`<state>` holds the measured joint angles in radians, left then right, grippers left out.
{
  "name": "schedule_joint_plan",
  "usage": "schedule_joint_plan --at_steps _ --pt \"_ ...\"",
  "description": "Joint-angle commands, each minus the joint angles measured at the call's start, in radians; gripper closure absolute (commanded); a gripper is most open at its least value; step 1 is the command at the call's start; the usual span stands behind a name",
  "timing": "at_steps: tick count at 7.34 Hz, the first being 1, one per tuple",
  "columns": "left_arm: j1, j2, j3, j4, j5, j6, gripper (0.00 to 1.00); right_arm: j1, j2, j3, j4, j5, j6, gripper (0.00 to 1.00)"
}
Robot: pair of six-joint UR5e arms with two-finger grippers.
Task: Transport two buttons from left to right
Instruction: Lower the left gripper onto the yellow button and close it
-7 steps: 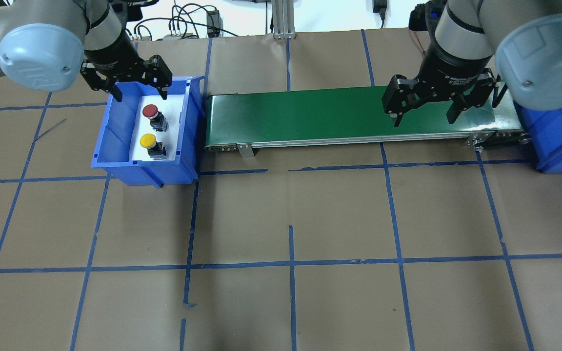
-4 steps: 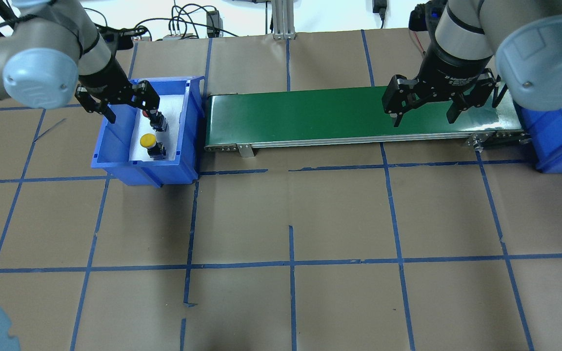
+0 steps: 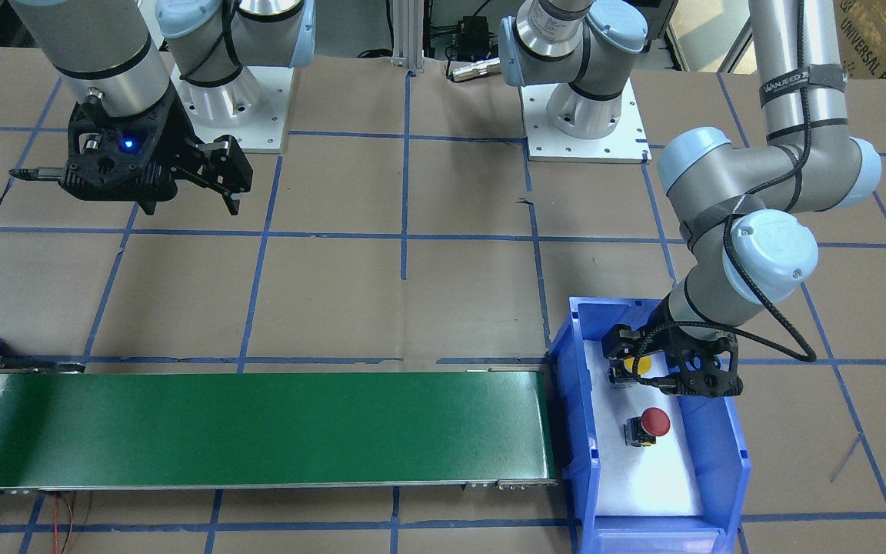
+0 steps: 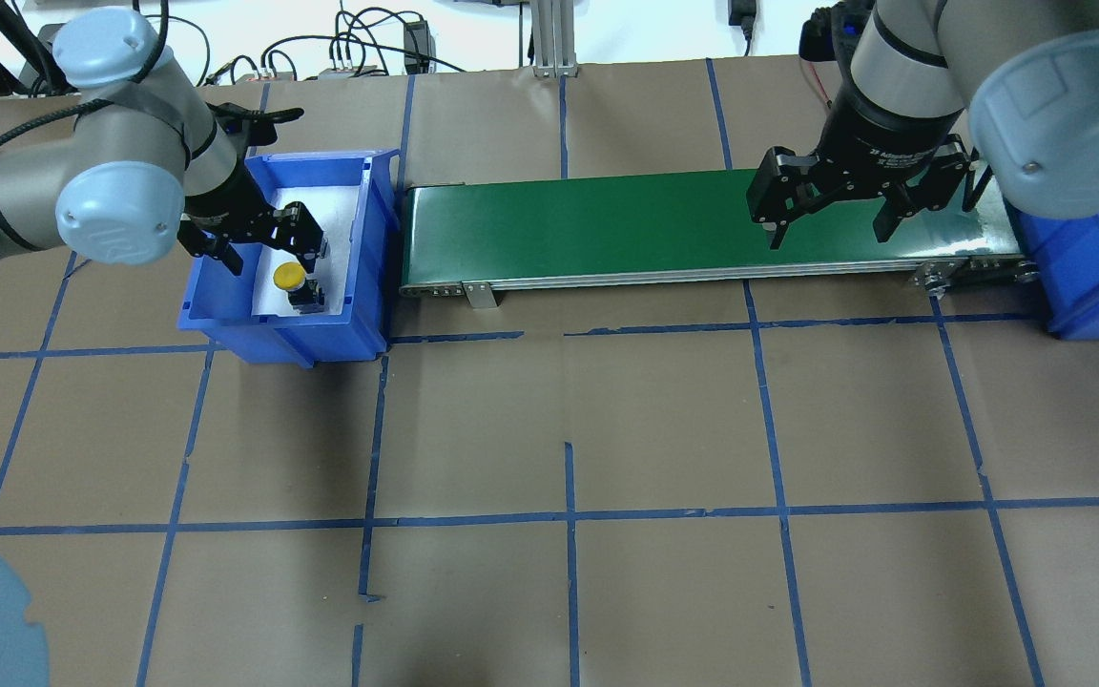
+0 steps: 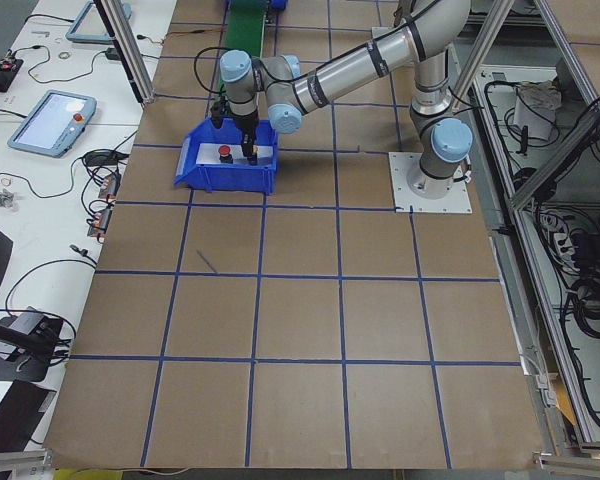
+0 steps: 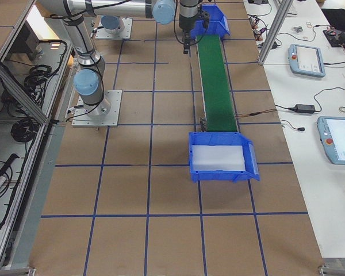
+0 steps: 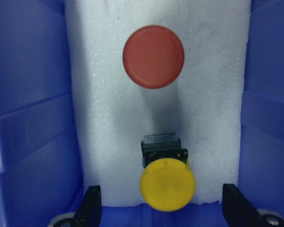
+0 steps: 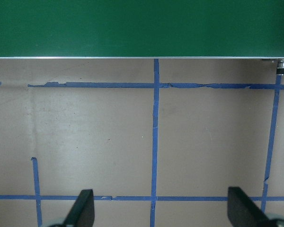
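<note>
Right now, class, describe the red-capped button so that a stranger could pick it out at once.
Find the blue bin at the end of the green conveyor belt on the robot's left. Two push buttons stand on its white foam; the red button is the one farther from the robot, its round cap red where the yellow button has a yellow one.

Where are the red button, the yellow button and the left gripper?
red button [image 7: 153,56], left wrist view, centre of its cap.
yellow button [image 7: 167,184], left wrist view, centre of its cap.
left gripper [image 4: 271,256], overhead view, midway between its fingertips.
</note>
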<state>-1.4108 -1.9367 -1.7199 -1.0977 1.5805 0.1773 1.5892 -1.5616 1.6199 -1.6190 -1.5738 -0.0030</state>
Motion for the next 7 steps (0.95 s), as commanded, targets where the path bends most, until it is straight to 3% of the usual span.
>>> schedule_joint_plan --at_steps 1,2,4,7 --pt "0.001 -0.013 -0.001 0.025 -0.019 0.002 0.15 0.000 0.000 0.000 0.001 0.000 0.000 0.00" --pt "0.000 -0.013 0.000 0.030 -0.019 0.002 0.24 0.000 0.000 0.000 0.002 0.000 0.000 0.00" --pt "0.000 -0.013 0.006 0.030 -0.019 0.001 0.70 0.000 0.000 0.000 0.004 0.000 0.000 0.00" --pt "0.001 -0.010 0.014 0.030 -0.014 -0.001 0.74 0.000 0.000 0.000 0.004 0.000 0.000 0.00"
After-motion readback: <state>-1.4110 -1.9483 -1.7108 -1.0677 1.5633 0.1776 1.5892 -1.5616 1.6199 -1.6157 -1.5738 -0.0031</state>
